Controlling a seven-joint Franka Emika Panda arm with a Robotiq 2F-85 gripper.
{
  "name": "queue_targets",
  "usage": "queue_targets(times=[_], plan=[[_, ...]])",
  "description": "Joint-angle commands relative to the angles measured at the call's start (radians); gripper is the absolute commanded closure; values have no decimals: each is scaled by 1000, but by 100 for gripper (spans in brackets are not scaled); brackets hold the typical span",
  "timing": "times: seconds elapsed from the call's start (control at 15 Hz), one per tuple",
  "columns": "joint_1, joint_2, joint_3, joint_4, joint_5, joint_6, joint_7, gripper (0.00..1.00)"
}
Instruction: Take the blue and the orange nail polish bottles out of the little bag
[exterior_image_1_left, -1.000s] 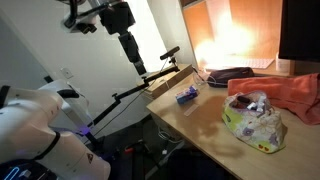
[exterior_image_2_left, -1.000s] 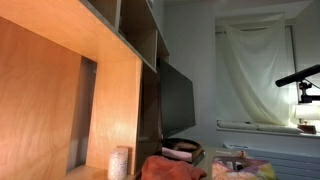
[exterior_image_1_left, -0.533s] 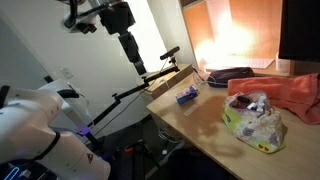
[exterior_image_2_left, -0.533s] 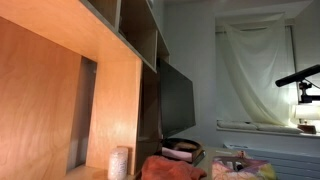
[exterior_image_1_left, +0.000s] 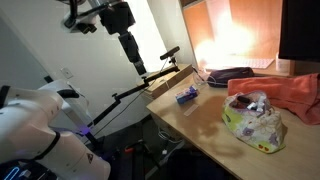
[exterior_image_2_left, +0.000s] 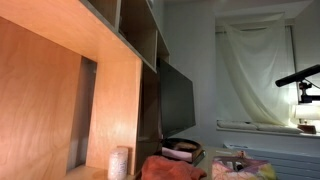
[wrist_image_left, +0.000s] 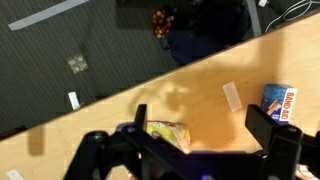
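Observation:
The little bag (exterior_image_1_left: 255, 121) lies on the wooden table (exterior_image_1_left: 200, 125), pale with a flower pattern and lime-yellow trim. Its low end shows in an exterior view (exterior_image_2_left: 241, 168). Blurred shapes show through its open top. The blue and the orange nail polish bottles cannot be told apart inside it. In the wrist view the bag (wrist_image_left: 168, 133) lies far below, partly behind the left finger. My gripper (wrist_image_left: 200, 125) hangs high above the table, open, with nothing between its dark fingers (wrist_image_left: 262, 122). It appears in one exterior view.
An orange-red cloth (exterior_image_1_left: 285, 90) lies behind the bag, and a flat dark case (exterior_image_1_left: 230, 73) sits further back. A blue packet (exterior_image_1_left: 187, 95) lies near the table edge, also in the wrist view (wrist_image_left: 280, 101) beside a white tape strip (wrist_image_left: 232, 96). Wooden shelves (exterior_image_2_left: 100, 80) and a monitor (exterior_image_2_left: 178, 100) stand nearby.

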Motion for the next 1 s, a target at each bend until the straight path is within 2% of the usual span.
queue_targets(times=[0.0,0.4,0.53,0.93], plan=[[-3,0,3,2,2,-2,-1,0],[-3,0,3,2,2,-2,-1,0],[-4,4,13,34,-11,-19,5,0],[7,112,59,246,-48,-66,16,0]])
